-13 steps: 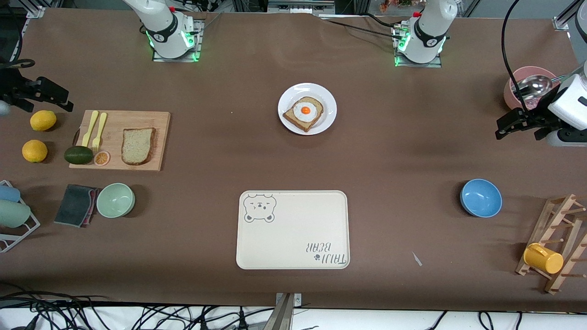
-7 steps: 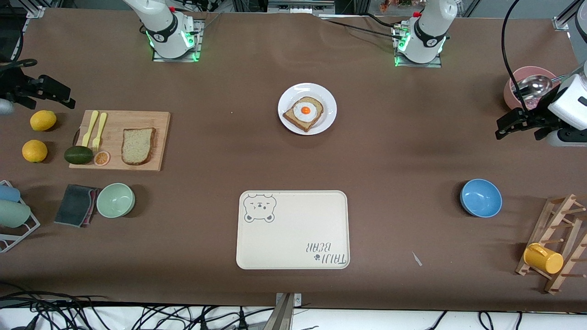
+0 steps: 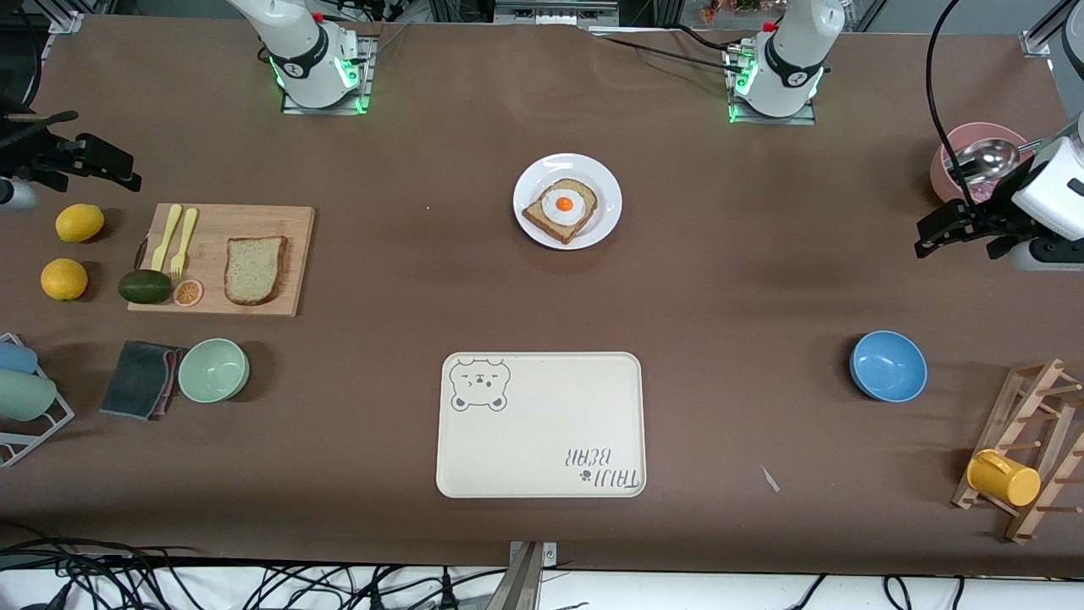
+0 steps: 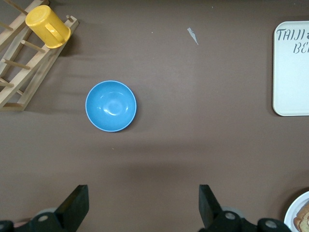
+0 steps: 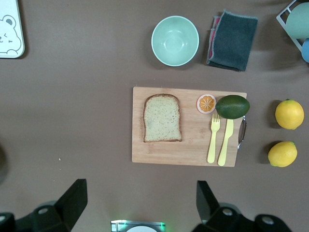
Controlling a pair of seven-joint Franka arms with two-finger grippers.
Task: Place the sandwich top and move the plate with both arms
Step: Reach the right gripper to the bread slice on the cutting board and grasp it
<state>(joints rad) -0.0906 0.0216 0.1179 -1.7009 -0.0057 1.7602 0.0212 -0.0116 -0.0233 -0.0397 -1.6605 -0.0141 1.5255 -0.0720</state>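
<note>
The sandwich top [image 3: 254,269], a pale speckled bread slice [image 5: 162,118], lies flat on a wooden cutting board [image 3: 279,229] toward the right arm's end of the table. The white plate [image 3: 601,182] sits mid-table near the arms' bases and carries a darker toast with a fried egg [image 3: 561,209]. My right gripper [image 3: 127,169] hangs open and empty above the table's end by the lemons; its wrist view looks down on the board past its fingers [image 5: 72,198]. My left gripper [image 3: 927,237] is open and empty over bare table at the left arm's end, with the plate's rim [image 4: 298,215] at the frame edge.
On the board lie an avocado [image 3: 145,286], an orange slice and a yellow fork and knife [image 3: 176,237]. Two lemons [image 3: 79,222], a green bowl [image 3: 213,369] and a dark cloth [image 3: 140,378] are nearby. A cream bear tray [image 3: 542,440], blue bowl [image 3: 887,365], pink bowl [image 3: 953,144] and a rack with a yellow cup [image 3: 1003,477] also stand here.
My right gripper has shifted slightly toward the right arm's base. The left arm, the bread and the plate have not moved.
</note>
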